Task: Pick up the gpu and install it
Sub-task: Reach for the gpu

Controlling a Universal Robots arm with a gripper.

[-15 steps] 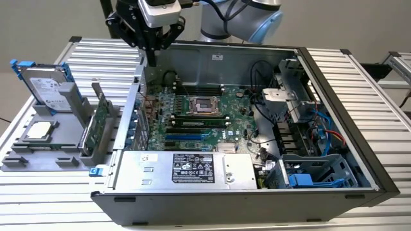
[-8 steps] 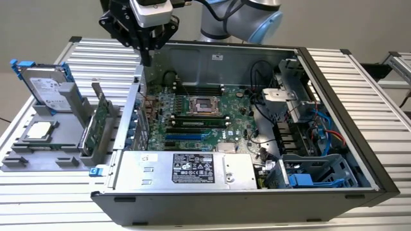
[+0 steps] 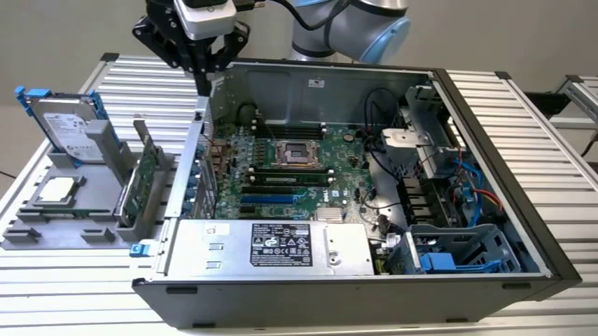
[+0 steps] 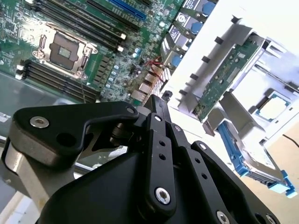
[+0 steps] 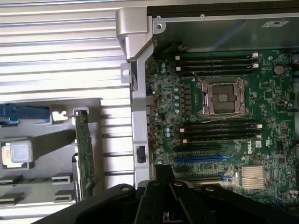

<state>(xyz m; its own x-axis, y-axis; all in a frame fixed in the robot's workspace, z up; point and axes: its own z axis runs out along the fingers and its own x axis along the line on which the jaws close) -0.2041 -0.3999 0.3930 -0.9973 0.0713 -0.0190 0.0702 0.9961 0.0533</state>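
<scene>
One gpu (image 3: 138, 183) stands on edge in a slot of the gray holder (image 3: 56, 236), untouched, lower than the gripper (image 3: 203, 89) and off toward the exterior view's left of it. The gripper hangs empty, its fingers (image 4: 161, 140) seemingly pressed together, just above the side wall of the open computer case (image 3: 327, 304). Beyond the gpu from the gripper sit a hard drive (image 3: 66, 127) and a processor chip (image 3: 58, 189). Below the gripper's other side lies the motherboard (image 3: 280, 178).
</scene>
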